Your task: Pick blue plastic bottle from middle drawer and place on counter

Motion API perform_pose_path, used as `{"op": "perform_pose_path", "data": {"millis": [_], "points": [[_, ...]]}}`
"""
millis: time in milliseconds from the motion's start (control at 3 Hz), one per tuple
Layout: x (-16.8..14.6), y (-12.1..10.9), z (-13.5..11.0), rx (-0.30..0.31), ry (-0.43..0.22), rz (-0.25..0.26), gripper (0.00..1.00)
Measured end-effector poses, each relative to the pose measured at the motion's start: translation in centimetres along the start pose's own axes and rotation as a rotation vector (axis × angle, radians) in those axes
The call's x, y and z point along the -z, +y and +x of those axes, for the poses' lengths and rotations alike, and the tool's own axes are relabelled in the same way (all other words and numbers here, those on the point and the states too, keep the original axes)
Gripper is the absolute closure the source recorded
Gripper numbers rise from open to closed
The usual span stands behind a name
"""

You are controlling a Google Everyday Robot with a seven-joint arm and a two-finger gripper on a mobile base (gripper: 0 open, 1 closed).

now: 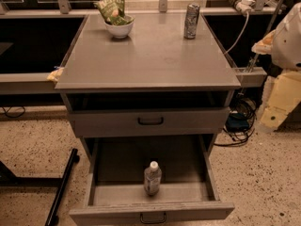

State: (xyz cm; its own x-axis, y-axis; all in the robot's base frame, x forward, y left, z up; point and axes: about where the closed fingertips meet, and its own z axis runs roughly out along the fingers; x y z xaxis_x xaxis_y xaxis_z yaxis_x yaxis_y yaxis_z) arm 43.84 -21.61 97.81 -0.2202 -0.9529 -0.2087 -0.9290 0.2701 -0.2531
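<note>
The blue plastic bottle (152,178) stands upright with its white cap up on the floor of the middle drawer (117,194), near the drawer's front wall. The drawer is pulled out wide, and its black bar handle shows at the bottom edge. The counter (150,55) is the grey top of the cabinet above it. My gripper is in view. White and cream parts of my arm (287,36) show at the right edge, to the right of the counter and well away from the bottle.
A white bowl holding a green snack bag (117,25) stands at the counter's back left. A silver patterned can (191,20) stands at its back right. Another drawer front with a black handle (150,121) sits closed above the open drawer. Cables (237,124) lie on the floor at the right. A black bar (63,187) runs along the floor at the left.
</note>
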Motion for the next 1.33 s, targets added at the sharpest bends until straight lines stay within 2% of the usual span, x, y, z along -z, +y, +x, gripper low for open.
{"op": "perform_pose_path", "data": {"millis": [333,667,1000,1333], "points": [[0.0,0.0,0.0,0.0,0.0,0.0,0.0],[0.0,0.0,0.0,0.0,0.0,0.0,0.18],[-2.7,0.5,-0.1,-0.021,-0.054,-0.011,0.42],[-11.8,3.8,-0.5,-0.061,-0.189,-0.129,0.65]]}}
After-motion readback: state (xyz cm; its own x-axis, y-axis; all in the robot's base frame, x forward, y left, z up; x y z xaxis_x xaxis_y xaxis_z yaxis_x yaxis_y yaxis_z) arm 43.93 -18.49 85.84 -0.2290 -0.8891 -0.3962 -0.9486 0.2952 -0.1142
